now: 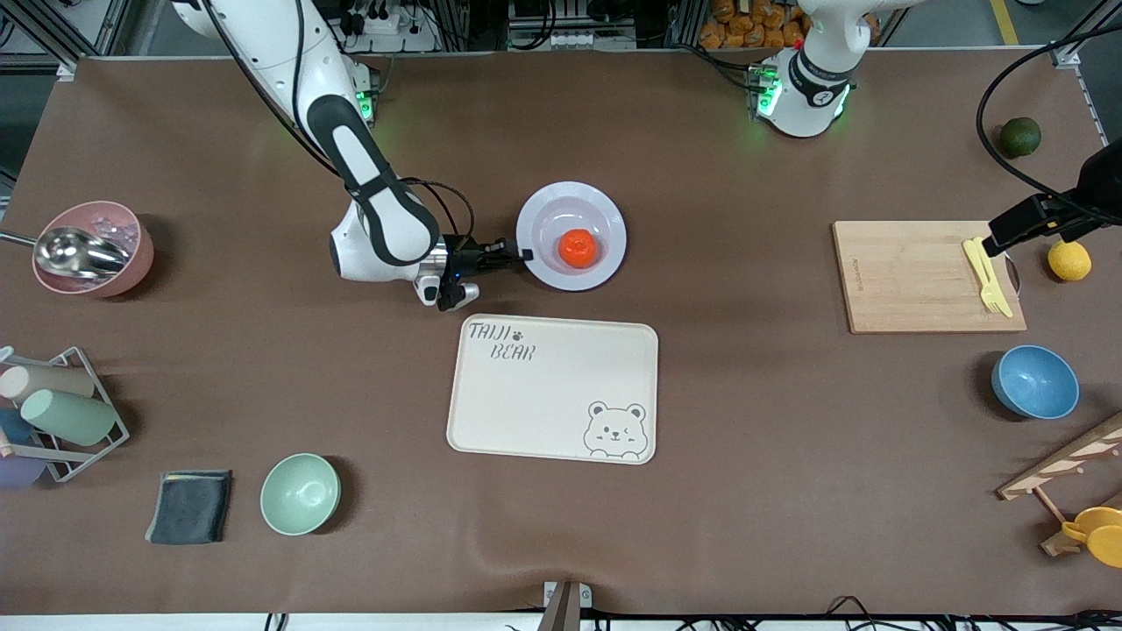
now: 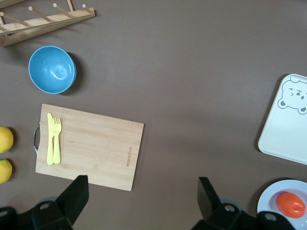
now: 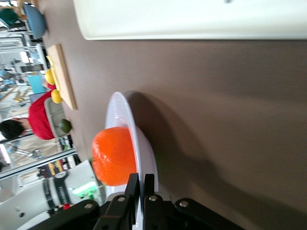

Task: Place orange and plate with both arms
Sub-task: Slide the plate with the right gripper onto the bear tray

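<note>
A brown mat [image 1: 754,491] covers the whole table, rippled slightly at the edge nearest the front camera, where a mint-green bowl [image 1: 300,493] and a folded dark cloth [image 1: 189,506] lie toward the right arm's end. Just nearer the camera than the right gripper [image 1: 524,255] lies the cream bear tray [image 1: 553,388], bare of any load. The right gripper itself is low at the table, its fingers pressed together on the rim of the plate [image 1: 609,219], pinching the edge that faces the right arm's end; the right wrist view shows the two fingers squeezing the thin rim. The orange [image 1: 578,248] sits in the plate's well, just past the gripper's tips. Toward the left arm's end, well apart from that gripper, a wooden cutting board [image 1: 912,276] carries a yellow knife and fork [image 1: 987,274], with a blue bowl [image 1: 1034,381] nearer the camera. The left gripper [image 2: 143,191] waits up in the air over the board's end, fingers spread wide with nothing between them. Past the table's edge stand metal frames and cables by the arm bases.
</note>
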`<state>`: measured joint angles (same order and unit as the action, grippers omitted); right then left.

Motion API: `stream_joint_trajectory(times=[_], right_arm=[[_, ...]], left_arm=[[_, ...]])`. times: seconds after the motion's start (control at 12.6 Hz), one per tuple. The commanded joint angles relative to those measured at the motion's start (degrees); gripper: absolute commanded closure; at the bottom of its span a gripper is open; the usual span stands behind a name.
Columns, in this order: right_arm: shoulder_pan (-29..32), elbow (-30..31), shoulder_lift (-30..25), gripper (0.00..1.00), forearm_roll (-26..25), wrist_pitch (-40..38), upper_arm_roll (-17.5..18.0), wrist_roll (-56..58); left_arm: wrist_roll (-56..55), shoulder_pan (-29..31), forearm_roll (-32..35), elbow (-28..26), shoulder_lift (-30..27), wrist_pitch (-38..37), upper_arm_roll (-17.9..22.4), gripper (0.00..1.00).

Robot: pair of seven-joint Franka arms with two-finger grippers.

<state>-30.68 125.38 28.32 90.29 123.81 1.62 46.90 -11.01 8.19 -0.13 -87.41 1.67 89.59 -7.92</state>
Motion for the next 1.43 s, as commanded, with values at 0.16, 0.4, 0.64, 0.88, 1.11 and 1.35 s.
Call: stream_joint_trajectory(times=[0.16, 0.4, 0.64, 0.88, 1.11, 1.35], right_arm=[[2.99, 0.74, -3.19, 1.00, 3.57, -7.17, -0.04, 1.00], [3.52, -0.66, -3.36, 1.00, 6.72, -7.53, -0.04, 1.00], [4.39, -3.56, -3.10, 1.00, 8.84, -7.53, -0.21, 0.12], [5.89, -6.37, -2.14, 1.00, 11.04, -6.74, -0.39, -0.05], [7.65, -9.97, 0.93, 1.00, 11.13, -4.29, -0.48, 0.21], [7.74, -14.45, 4.97, 1.00, 11.65, -1.47, -0.48, -0.05]], left_arm=[[1.34, 0.60, -1.36, -0.22, -1.06, -0.56, 0.27, 0.00], [1.35, 0.60, -1.27, -0.22, -1.06, -0.82, 0.27, 0.00], [1.26, 0.52, -1.27, -0.48, -0.88, -0.82, -0.08, 0.00], [1.26, 0.34, -0.66, -0.22, -0.36, -0.73, -0.17, 0.00], [0.73, 0.16, -0.66, -0.40, -0.27, -0.73, -0.26, 0.00], [0.55, 0.16, -0.66, -0.40, -0.35, -0.73, -0.34, 0.00]])
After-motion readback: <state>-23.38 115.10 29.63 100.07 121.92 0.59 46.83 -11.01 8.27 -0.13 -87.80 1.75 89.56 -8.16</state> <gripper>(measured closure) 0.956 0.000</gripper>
